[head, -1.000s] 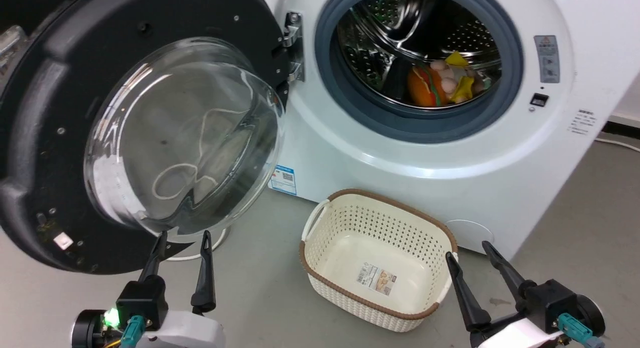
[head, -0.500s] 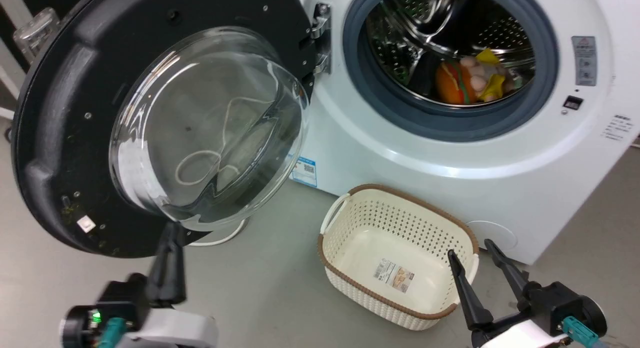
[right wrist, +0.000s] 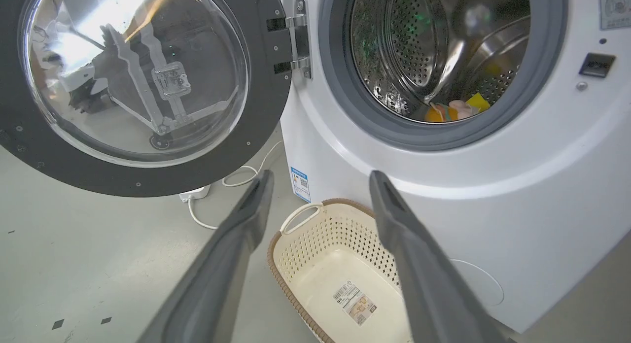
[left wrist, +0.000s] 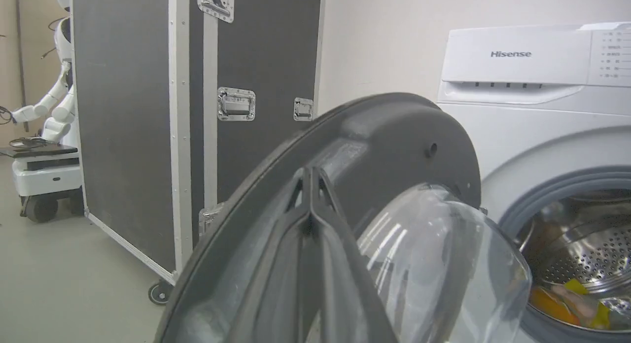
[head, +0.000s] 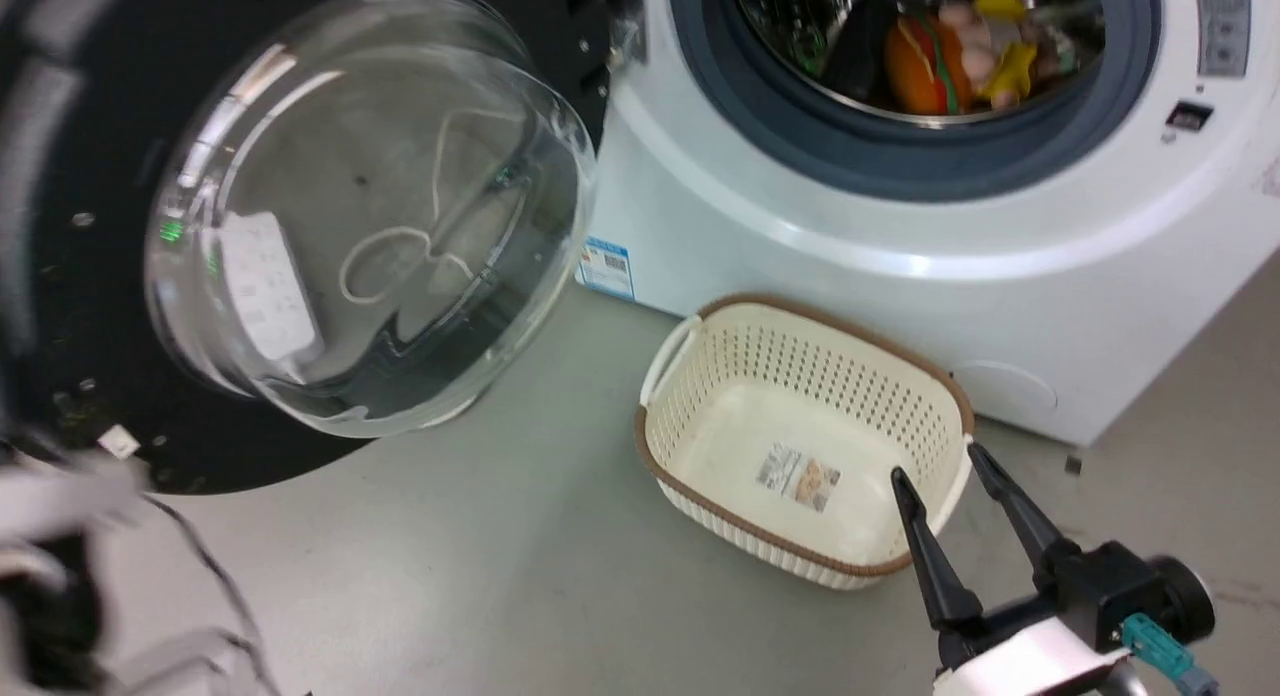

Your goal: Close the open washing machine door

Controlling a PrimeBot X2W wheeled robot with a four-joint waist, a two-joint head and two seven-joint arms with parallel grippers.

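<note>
The washing machine (head: 900, 276) fills the upper right of the head view, its round opening uncovered. The washing machine door (head: 370, 216) stands swung wide at the upper left, hinged at the opening's left edge, with the glass bowl bulging toward me. A cream basket (head: 770, 546) sits on the floor at lower centre, just in front of the machine.

In the left wrist view my left gripper (left wrist: 311, 175) has its fingers pressed together with nothing between them, and lies against the door's dark rim in the picture. I cannot tell whether it touches. In the head view that arm is a blur at the lower left. My right gripper (head: 942, 468) is spread and empty, at the basket's near right corner.

My worries:
- **Slipping:** closed tips could skid off the curved rim or onto the glass, and the push would be lost.
- **Not latching:** a soft shove may leave the door unlatched.
- **Pinching:** the orange and yellow toys (head: 930, 61) lie low in the drum, so the bowl might pinch them if they sit near the seal.
</note>
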